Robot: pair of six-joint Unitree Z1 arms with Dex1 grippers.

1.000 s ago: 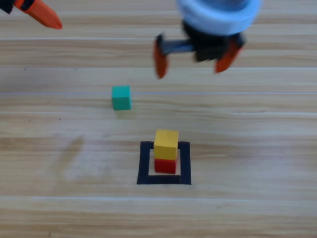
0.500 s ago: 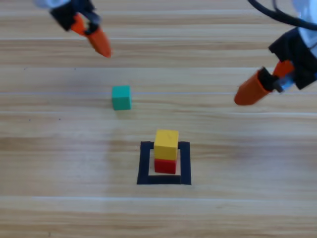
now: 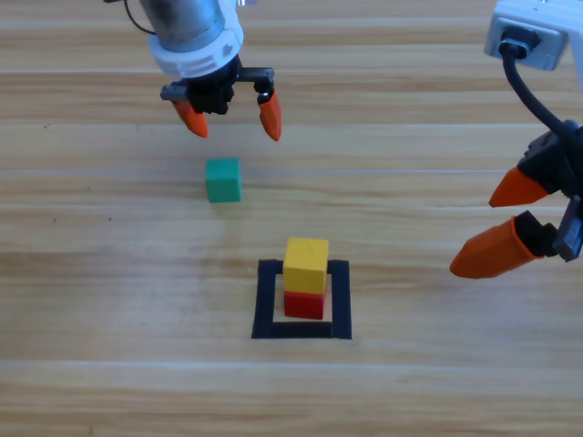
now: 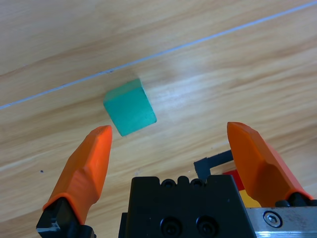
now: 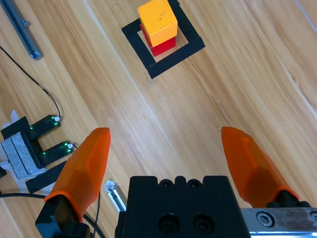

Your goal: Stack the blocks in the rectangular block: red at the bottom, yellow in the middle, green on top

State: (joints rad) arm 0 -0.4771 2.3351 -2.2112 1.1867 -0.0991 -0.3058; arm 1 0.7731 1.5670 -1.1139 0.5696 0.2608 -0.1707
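Note:
The yellow cube (image 3: 306, 264) sits on the red cube (image 3: 303, 305) inside the black tape frame (image 3: 263, 300); the right wrist view shows the same stack, yellow cube (image 5: 157, 22) over red cube (image 5: 161, 45) in the frame (image 5: 190, 52). The green cube (image 3: 223, 179) lies alone on the wood up and left of the frame. My left gripper (image 3: 232, 118) hovers open just beyond it, and in its wrist view the green cube (image 4: 130, 107) sits ahead of the spread jaws. My right gripper (image 3: 501, 223) hangs open at the right edge, holding nothing.
The right wrist view shows clutter on the table: black cables (image 5: 44, 94), small black devices with green lights (image 5: 42, 139) and a metal bar (image 5: 20, 27). A pale seam line (image 4: 198, 42) crosses the wood past the green cube.
The left arm swung in from the top left and now hovers open over the green cube's far side. The right arm drew back from the top middle to the right edge.

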